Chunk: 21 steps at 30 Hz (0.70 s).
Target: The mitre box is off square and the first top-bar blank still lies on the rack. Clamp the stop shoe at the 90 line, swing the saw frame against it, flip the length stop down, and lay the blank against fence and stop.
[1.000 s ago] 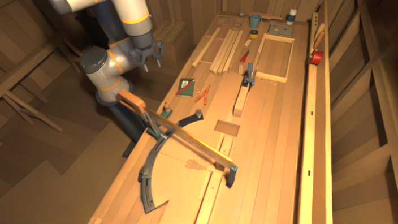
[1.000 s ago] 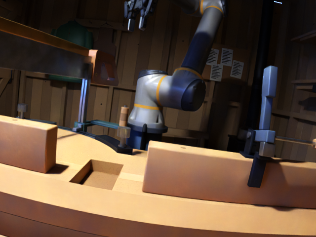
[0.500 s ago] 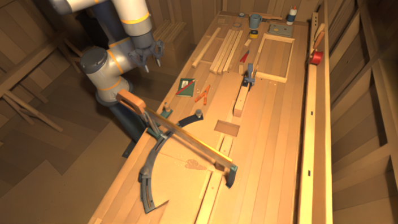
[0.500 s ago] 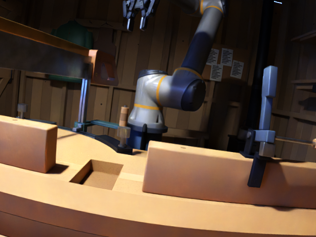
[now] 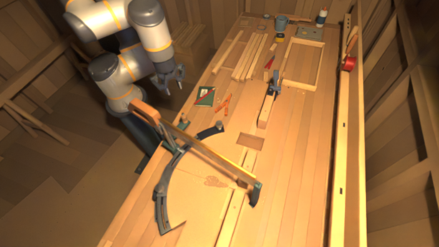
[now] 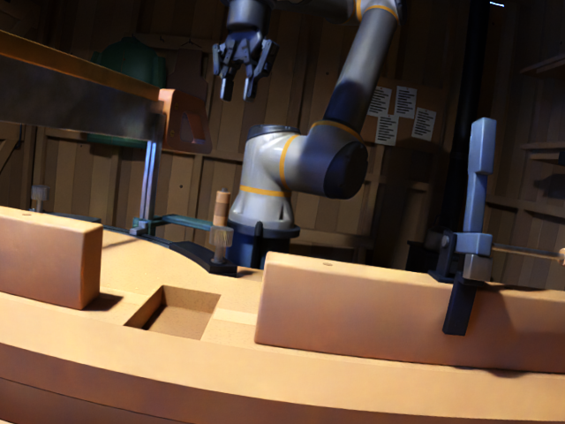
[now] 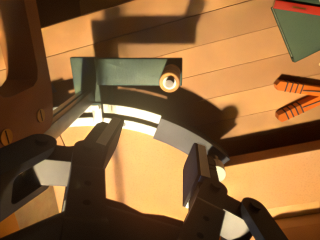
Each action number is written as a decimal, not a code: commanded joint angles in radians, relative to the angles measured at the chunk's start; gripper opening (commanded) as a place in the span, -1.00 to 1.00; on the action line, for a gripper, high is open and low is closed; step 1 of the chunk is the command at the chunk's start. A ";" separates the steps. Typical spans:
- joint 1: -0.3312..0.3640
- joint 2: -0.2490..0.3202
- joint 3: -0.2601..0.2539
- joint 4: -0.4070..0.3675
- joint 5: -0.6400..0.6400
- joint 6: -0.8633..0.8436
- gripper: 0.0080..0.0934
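Observation:
The stop shoe's knob [image 7: 219,171] is partly hidden behind one of my fingers in the wrist camera; the dark shoe [image 5: 210,132] with its grey knob [image 5: 219,124] sits on the curved scale arc [image 5: 163,190] of the mitre box. The saw frame [image 5: 205,152] with its orange handle [image 5: 144,111] lies at an angle across the bed, and its green swing arm [image 7: 126,71] carries a wooden knob [image 7: 169,82]. The length stop [image 5: 275,81] stands upright on the fence [image 5: 265,109]. The blanks [image 5: 249,57] lie on the rack at the far end. My gripper [image 5: 173,87] hangs high above the swing arm, open and empty.
Behind the mitre box lie a green notebook [image 5: 205,96], an orange folding rule, a wooden frame [image 5: 302,64], a mug [image 5: 280,23] and a glue bottle [image 5: 321,17]. A long rail [image 5: 341,140] with a red tape roll [image 5: 349,63] runs along the right side.

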 commanded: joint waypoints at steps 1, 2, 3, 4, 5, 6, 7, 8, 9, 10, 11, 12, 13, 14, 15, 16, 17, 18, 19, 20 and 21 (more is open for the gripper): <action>0.000 0.007 0.013 -0.020 0.000 0.000 0.05; 0.000 0.015 0.028 -0.042 0.000 0.000 0.05; 0.000 0.023 0.042 -0.064 0.000 0.000 0.05; 0.000 0.032 0.056 -0.087 0.000 0.000 0.05; 0.000 0.041 0.070 -0.111 0.000 0.000 0.05; 0.000 0.051 0.083 -0.134 0.000 0.000 0.05; 0.000 0.062 0.096 -0.158 0.000 0.000 0.05; 0.000 0.072 0.108 -0.181 0.000 0.000 0.05; 0.000 0.083 0.120 -0.203 0.000 0.000 0.05; 0.000 0.094 0.131 -0.225 0.000 0.000 0.05; 0.000 0.104 0.141 -0.246 0.000 0.000 0.05; 0.000 0.115 0.150 -0.265 0.000 0.000 0.05; 0.000 0.124 0.158 -0.283 0.000 0.000 0.05; 0.000 0.133 0.165 -0.300 0.000 0.000 0.05; 0.000 0.142 0.171 -0.315 0.000 0.000 0.05; 0.000 0.149 0.177 -0.328 0.000 0.000 0.05; 0.000 0.155 0.181 -0.339 0.000 0.000 0.05; 0.000 0.160 0.185 -0.348 0.000 0.000 0.05; 0.000 0.165 0.188 -0.355 0.000 0.000 0.05; 0.000 0.168 0.190 -0.360 0.000 0.000 0.05; 0.000 0.170 0.192 -0.364 0.000 0.000 0.05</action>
